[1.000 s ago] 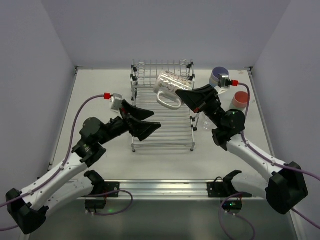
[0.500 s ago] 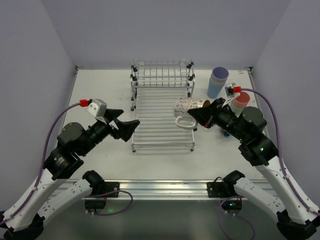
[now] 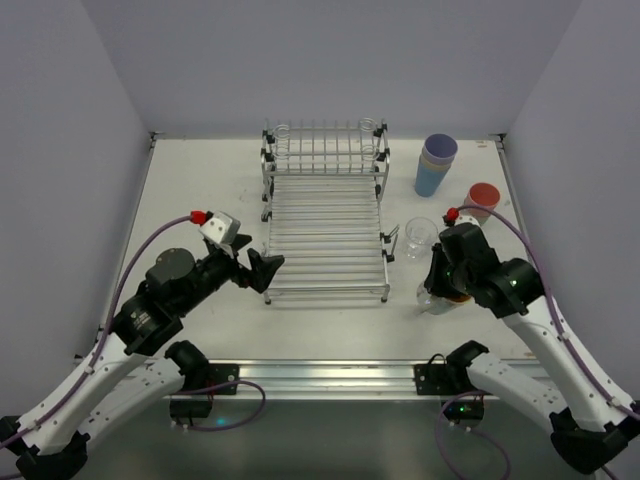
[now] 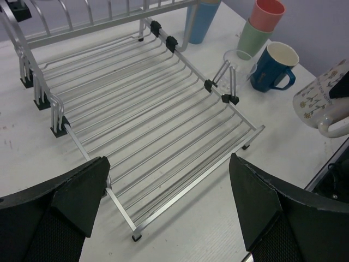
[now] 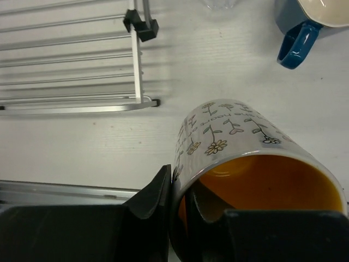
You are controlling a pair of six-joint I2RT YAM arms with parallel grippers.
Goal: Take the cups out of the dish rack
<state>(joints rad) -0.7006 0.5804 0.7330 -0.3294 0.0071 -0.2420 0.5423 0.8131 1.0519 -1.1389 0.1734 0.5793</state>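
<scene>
White tabletop [image 3: 200,180] between grey walls [image 3: 320,60]: right tool [image 5: 179,194] pinches a flowered mug [image 5: 229,131], left tool [image 4: 169,164] gapes.

Our left arm reaches forward and inward, and our left gripper [image 3: 266,270] is held well above the table with its fingers spread wide apart. Our right arm is bent at the elbow with the wrist tipped downward. Our right gripper [image 5: 177,199] pinches the rim of the flowered mug [image 5: 229,131], one finger inside and one outside.
</scene>
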